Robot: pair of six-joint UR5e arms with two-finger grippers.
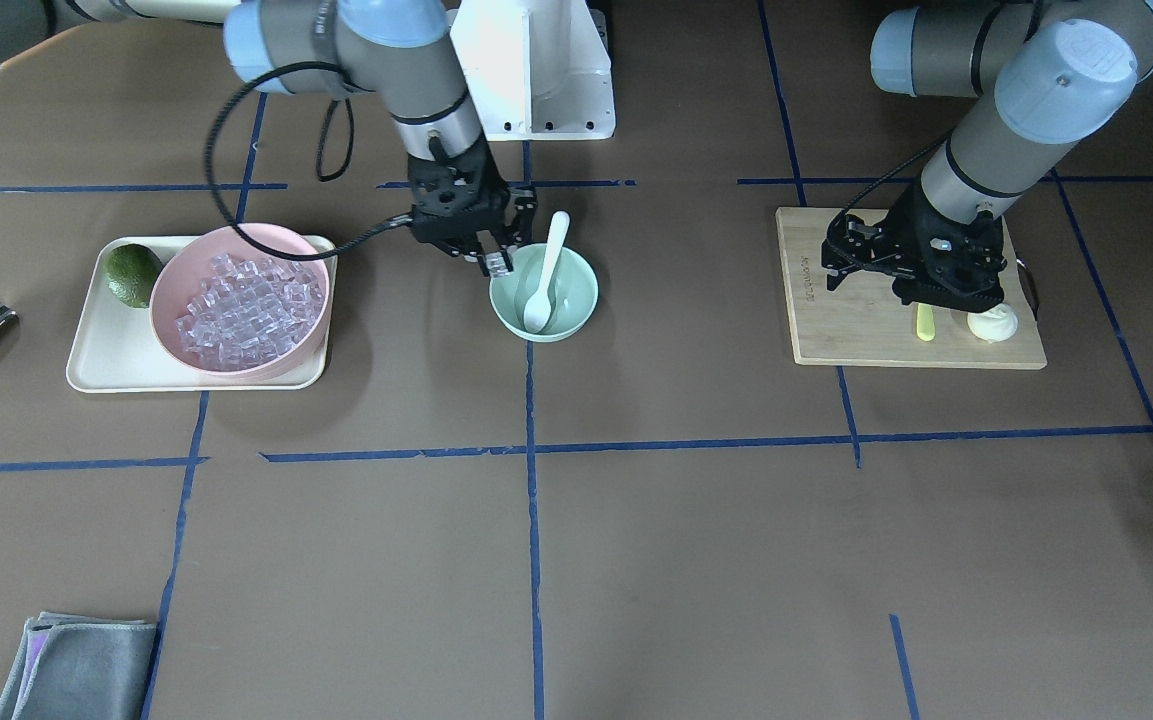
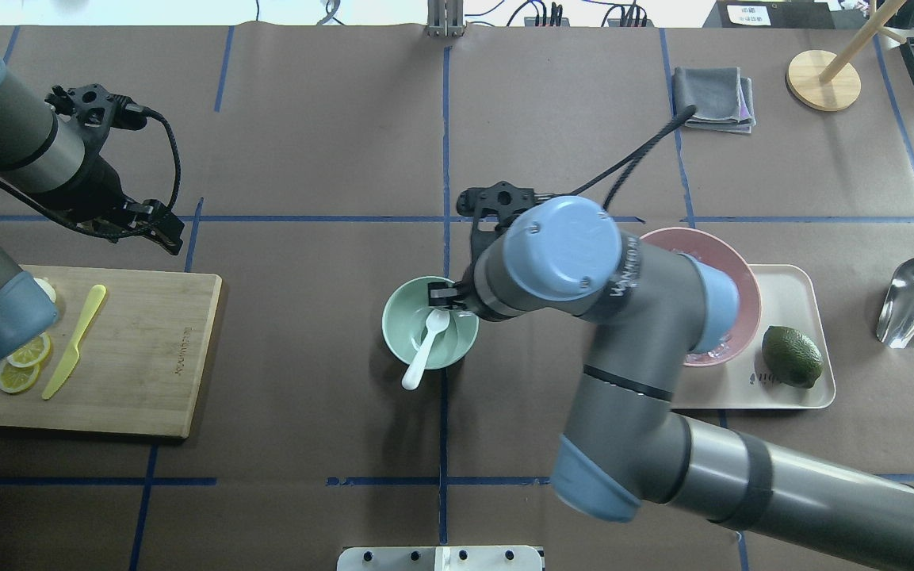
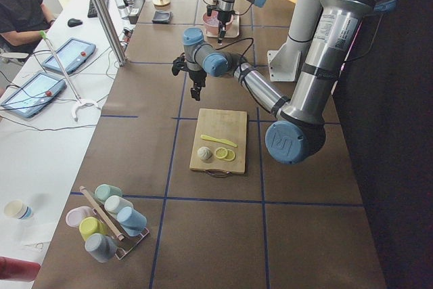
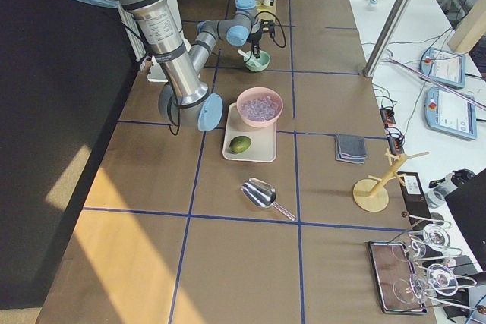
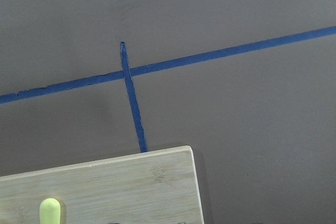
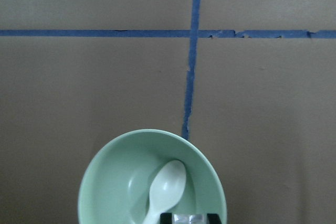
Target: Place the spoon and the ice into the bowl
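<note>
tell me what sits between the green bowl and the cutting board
Nothing: the overhead view shows only bare brown table between the bowl and the cutting board.

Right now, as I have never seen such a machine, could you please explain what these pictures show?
This is a robot with two arms at a table; each arm ends in a two-finger gripper. Four cameras stand around the table, and one sits on each wrist. The right gripper holds an ice cube over the rim of the mint-green bowl, in which a white spoon lies. A pink bowl of ice and a green fruit sit on a tray. The left gripper hangs near a wooden board with a yellow-green knife and lemon slices.
</note>
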